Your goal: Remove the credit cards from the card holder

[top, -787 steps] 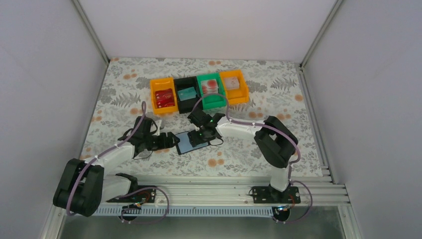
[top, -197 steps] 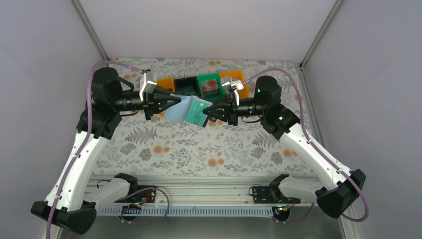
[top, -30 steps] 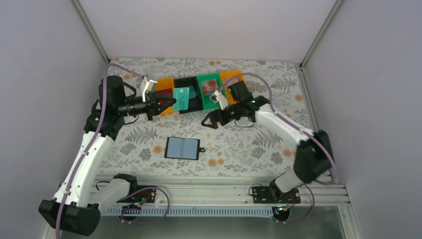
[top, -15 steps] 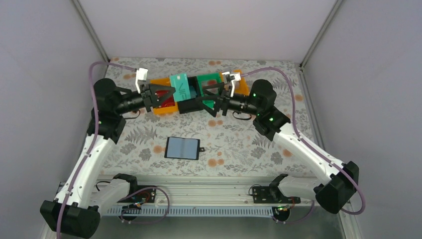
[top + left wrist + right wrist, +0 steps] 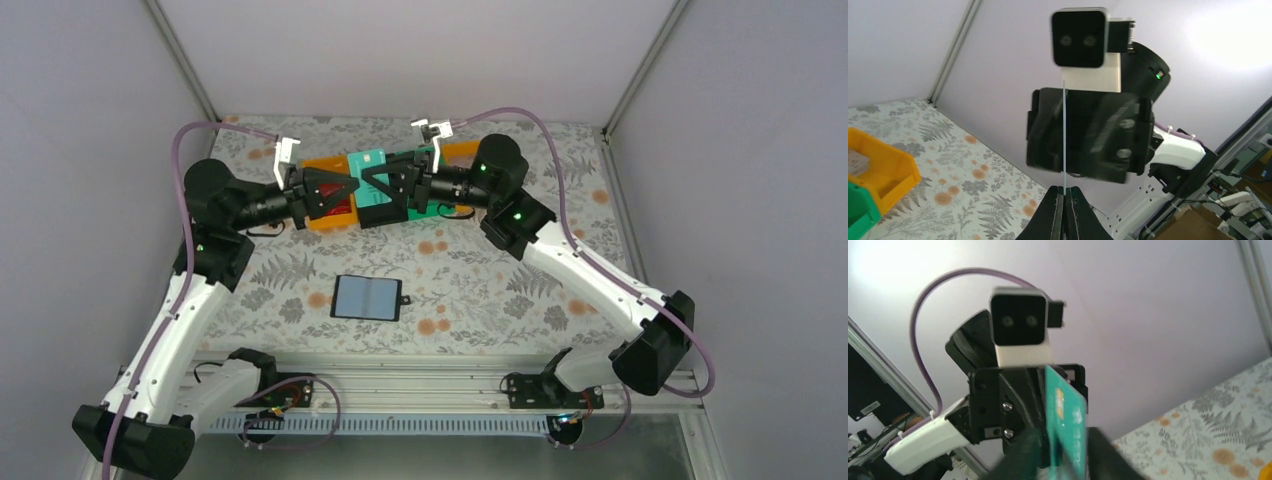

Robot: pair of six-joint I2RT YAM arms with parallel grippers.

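The card holder (image 5: pixel 366 297) lies open and flat on the floral table, pale inner faces up, with no gripper near it. One of the credit cards (image 5: pixel 370 170), teal-green with a gold chip, hangs upright in the air in front of the bins. My left gripper (image 5: pixel 352 186) is shut on its left edge. In the left wrist view the card (image 5: pixel 1064 135) shows as a thin edge-on line rising from the pinched left gripper (image 5: pixel 1064 189). My right gripper (image 5: pixel 372 182) faces it from the right. Its jaws (image 5: pixel 1064 439) stand apart on either side of the card (image 5: pixel 1066 415), blurred.
A row of bins stands at the back behind the grippers: an orange one (image 5: pixel 326 214), a black one, a green one and another orange one (image 5: pixel 460 151). An orange bin (image 5: pixel 883 167) and a green bin (image 5: pixel 855 210) show below in the left wrist view.
My right arm has swung up and left to meet the card, and its jaws have narrowed around it. The left gripper now holds the card high up. The card holder has not moved.
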